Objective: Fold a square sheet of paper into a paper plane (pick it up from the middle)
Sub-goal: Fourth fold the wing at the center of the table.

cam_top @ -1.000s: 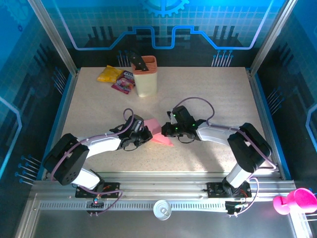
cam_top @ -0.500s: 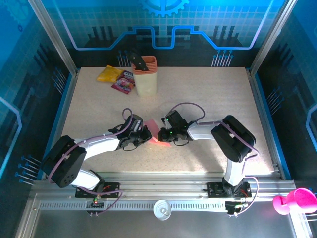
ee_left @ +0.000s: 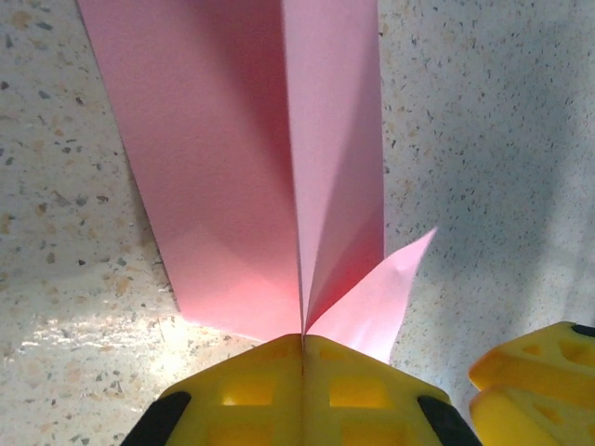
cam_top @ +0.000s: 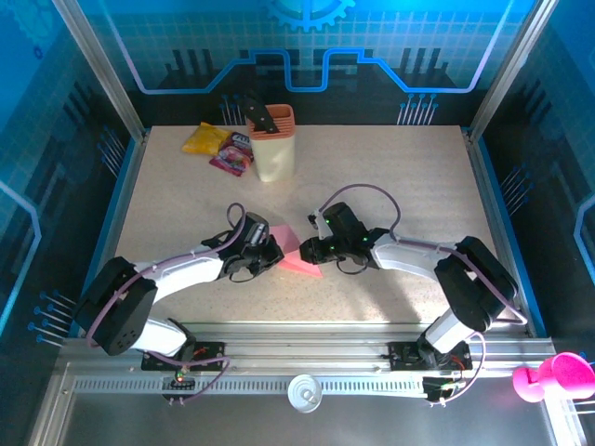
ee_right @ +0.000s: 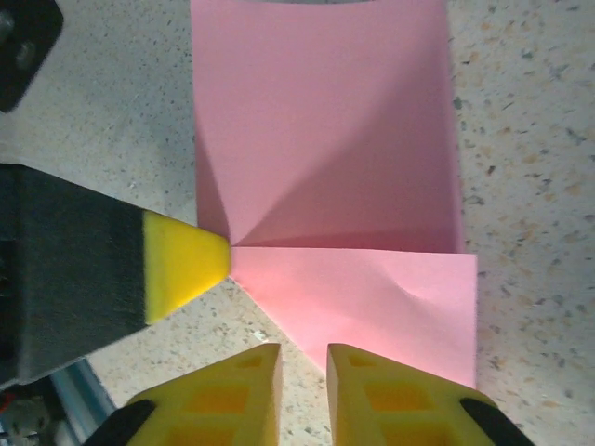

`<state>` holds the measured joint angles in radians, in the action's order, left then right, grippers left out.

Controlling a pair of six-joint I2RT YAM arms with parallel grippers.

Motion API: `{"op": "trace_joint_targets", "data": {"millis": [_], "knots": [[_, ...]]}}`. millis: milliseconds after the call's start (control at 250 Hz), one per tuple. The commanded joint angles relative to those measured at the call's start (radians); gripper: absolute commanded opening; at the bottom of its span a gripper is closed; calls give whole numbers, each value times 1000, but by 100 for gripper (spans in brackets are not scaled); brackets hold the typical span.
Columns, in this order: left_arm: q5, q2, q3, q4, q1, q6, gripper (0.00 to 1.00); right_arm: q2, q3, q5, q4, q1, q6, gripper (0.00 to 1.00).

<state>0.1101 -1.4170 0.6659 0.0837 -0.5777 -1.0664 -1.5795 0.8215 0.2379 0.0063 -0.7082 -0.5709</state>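
The square sheet of paper [cam_top: 296, 257] is pink-red and partly folded, with a raised centre crease and flaps spreading to both sides. It lies in the middle of the table between my two grippers. My left gripper [cam_top: 276, 250] is shut on one end of the crease [ee_left: 302, 325], and the paper [ee_left: 242, 139] runs away from its yellow fingers. My right gripper [cam_top: 312, 249] sits at the opposite side, just above the table. Its fingers [ee_right: 372, 395] stand a small gap apart over the slanted edge of the lower flap [ee_right: 372, 297], with nothing gripped. The left gripper's yellow fingertip [ee_right: 181, 265] shows pinching the paper.
A beige holder [cam_top: 272, 144] with a black tool stands at the back left. Beside it lie a yellow packet [cam_top: 206, 139] and a purple-pink snack packet [cam_top: 232, 154]. Metal frame rails border the speckled table [cam_top: 409, 177].
The right arm's elbow swung in toward the centre and back out, and its gripper shifted slightly along the paper's edge. The left gripper kept hold of the paper and barely moved.
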Motion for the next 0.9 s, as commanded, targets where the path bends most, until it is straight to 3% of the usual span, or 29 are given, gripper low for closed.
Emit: {"op": "trace_joint_targets", "data": {"millis": [0, 108, 268, 463, 683, 899], "knots": [[10, 24, 39, 77, -1, -44, 0, 19, -25, -76, -56, -36, 110, 27], [12, 25, 47, 92, -1, -69, 0, 19, -12, -151, -72, -91, 162, 34], [14, 20, 66, 114, -2, -78, 0, -8, 23, -274, -97, -159, 201, 36], [20, 10, 70, 111, -3, -87, 0, -54, 42, -338, -96, -189, 212, 41], [18, 15, 75, 118, -4, -87, 0, -107, 53, -359, -97, -195, 219, 39], [17, 16, 74, 117, -4, -87, 0, -112, 48, -382, -97, -195, 211, 29]]}}
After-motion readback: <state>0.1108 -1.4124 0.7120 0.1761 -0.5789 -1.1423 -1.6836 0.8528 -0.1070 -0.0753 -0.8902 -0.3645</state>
